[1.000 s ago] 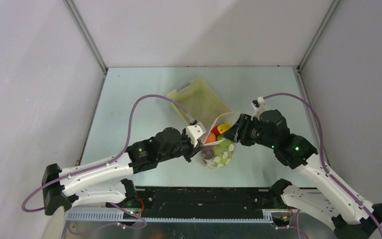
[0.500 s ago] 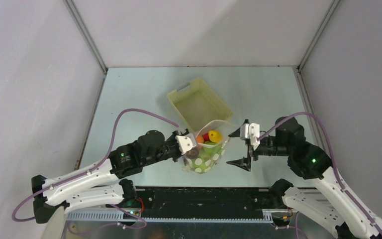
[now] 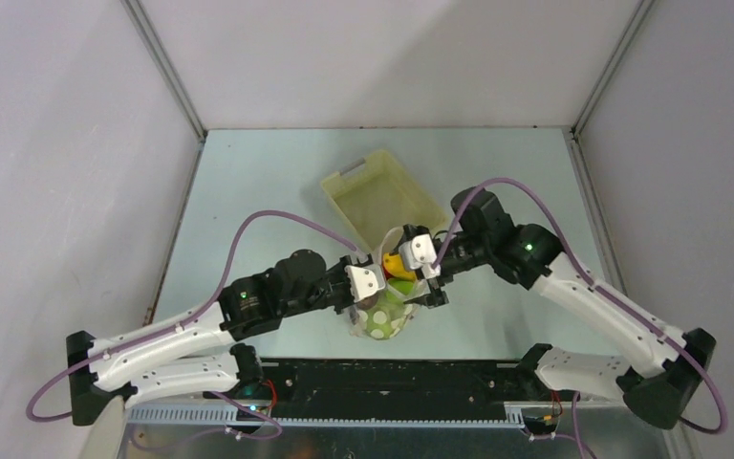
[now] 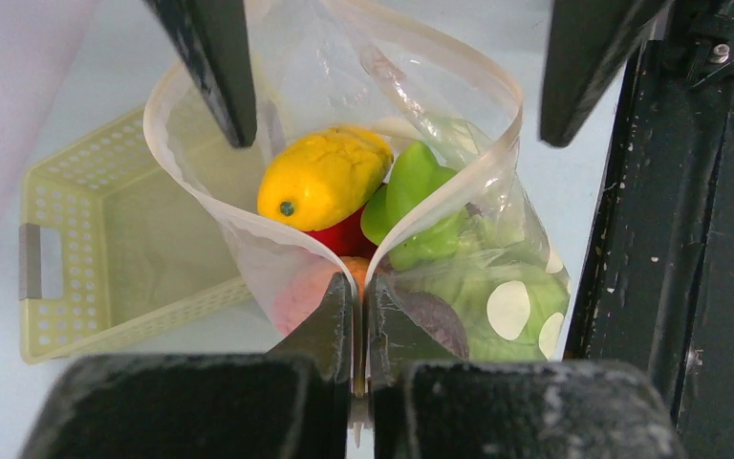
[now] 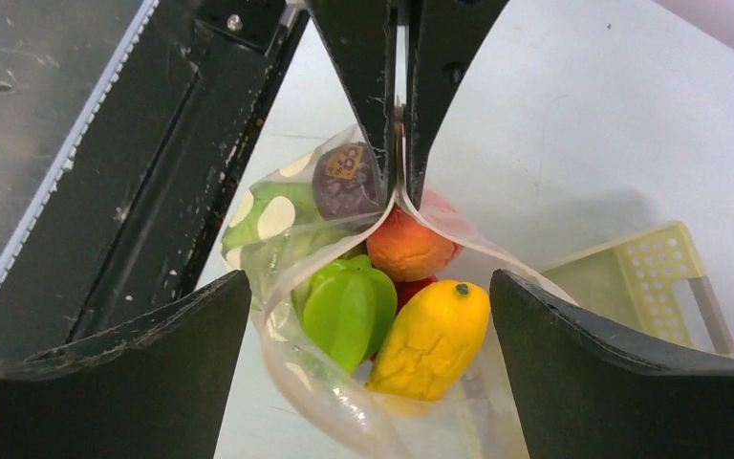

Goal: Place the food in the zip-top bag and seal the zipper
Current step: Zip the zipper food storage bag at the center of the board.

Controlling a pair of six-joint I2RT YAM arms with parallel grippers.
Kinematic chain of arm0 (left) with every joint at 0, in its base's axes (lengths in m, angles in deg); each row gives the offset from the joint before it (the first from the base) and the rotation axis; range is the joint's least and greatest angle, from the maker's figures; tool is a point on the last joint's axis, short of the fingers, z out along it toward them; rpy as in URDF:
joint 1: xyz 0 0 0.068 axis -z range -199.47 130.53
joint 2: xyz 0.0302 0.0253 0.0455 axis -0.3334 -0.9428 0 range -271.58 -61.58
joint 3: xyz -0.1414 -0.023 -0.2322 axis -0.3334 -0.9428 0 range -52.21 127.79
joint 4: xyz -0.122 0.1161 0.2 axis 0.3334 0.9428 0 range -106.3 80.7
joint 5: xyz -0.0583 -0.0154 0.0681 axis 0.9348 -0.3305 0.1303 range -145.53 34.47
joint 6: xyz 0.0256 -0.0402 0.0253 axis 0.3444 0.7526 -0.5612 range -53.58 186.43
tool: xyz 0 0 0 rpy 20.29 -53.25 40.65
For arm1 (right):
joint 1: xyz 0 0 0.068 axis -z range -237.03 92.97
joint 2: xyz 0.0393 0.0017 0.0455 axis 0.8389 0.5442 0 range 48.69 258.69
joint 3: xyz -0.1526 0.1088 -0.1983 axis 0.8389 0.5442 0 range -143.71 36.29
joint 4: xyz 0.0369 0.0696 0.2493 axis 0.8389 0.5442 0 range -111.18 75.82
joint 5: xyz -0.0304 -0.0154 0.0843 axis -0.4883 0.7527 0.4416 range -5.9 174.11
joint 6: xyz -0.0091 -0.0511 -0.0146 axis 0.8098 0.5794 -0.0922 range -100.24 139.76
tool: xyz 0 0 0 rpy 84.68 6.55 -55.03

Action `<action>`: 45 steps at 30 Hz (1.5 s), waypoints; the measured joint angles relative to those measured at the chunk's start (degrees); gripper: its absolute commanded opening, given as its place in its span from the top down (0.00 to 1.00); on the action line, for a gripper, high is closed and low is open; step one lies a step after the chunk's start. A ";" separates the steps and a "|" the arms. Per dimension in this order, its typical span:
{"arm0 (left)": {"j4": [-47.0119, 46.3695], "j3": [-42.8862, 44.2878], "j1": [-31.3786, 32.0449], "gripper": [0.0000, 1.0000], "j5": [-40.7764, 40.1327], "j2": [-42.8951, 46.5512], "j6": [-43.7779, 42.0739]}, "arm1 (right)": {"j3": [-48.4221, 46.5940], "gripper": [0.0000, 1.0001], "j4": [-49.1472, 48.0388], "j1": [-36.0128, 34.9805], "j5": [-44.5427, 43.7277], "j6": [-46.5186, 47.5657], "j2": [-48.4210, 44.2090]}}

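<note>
Status: left pincer [image 4: 358, 306] is clamped tight on the zip-top bag [image 3: 385, 320] at one end of its zipper [image 4: 440, 203]. The bag is at lower centre of the top view, just below the yellow basket [image 3: 344, 186] on the worktop [image 3: 248, 191]. The right pincer [image 5: 368, 287] is spread fully wide, one finger either side of the gaping mouth, holding nothing (contact with the plastic: can't tell). Inside the bag: yellow fruit [image 4: 323, 177], green one [image 4: 411, 191], peach [image 5: 406, 249], dark red apple [image 5: 344, 182]; zipper unsealed.
</note>
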 measured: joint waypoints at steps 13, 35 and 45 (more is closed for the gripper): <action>0.98 -1.92 0.00 1.00 0.59 5.99 0.02 | -3.98 0.01 0.26 -0.37 1.22 6.60 7.02; 2.29 -2.29 0.00 1.00 2.73 9.14 -1.09 | -4.09 0.01 2.82 5.07 -1.25 5.86 8.83; 2.38 -2.29 0.00 1.00 2.99 9.18 -1.53 | -4.09 0.01 5.90 8.98 -2.99 6.21 8.81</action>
